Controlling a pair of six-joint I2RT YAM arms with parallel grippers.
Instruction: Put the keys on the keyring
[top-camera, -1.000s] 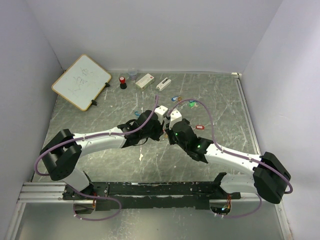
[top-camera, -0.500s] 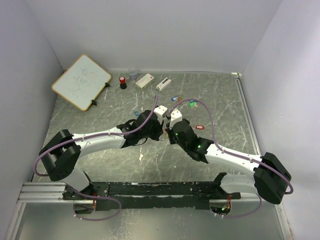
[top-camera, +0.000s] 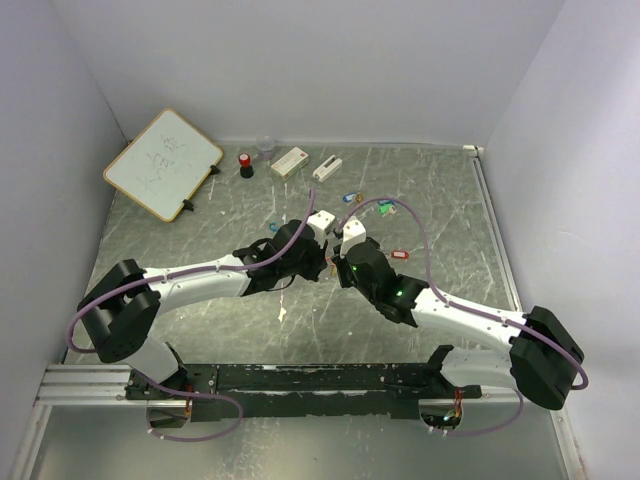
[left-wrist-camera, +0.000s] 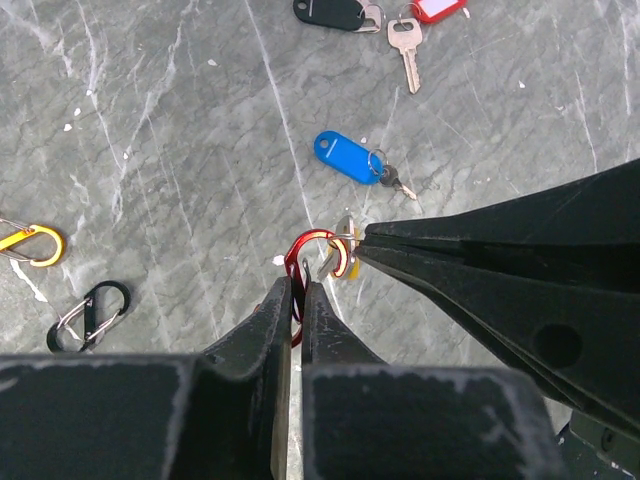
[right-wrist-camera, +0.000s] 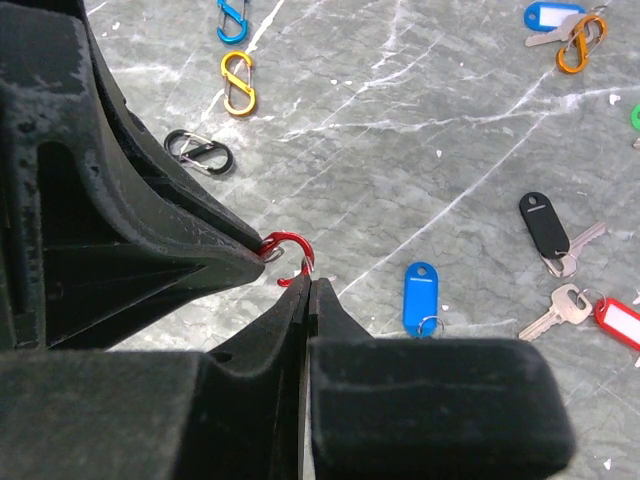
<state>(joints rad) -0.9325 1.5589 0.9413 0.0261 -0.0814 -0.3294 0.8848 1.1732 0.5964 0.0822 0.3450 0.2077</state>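
The left gripper (left-wrist-camera: 297, 291) clamps a red clip (left-wrist-camera: 311, 244). The right gripper (left-wrist-camera: 362, 234), tip to tip with it, is pinched shut on the yellow-tagged key (left-wrist-camera: 349, 265), which the left wrist view shows. In the right wrist view its own fingers hide that key, and a blue-tagged key (right-wrist-camera: 420, 285) lies just beside them.

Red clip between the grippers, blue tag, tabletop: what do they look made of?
Red S-clip: probably anodised metal, going by its glossy metallic red sheen and thin profile.
Blue tag: looks like moulded plastic; it is smooth and opaque with a soft highlight.
Tabletop: grey marble pattern with white veins. Whether it is real stone or a printed laminate cannot be told.
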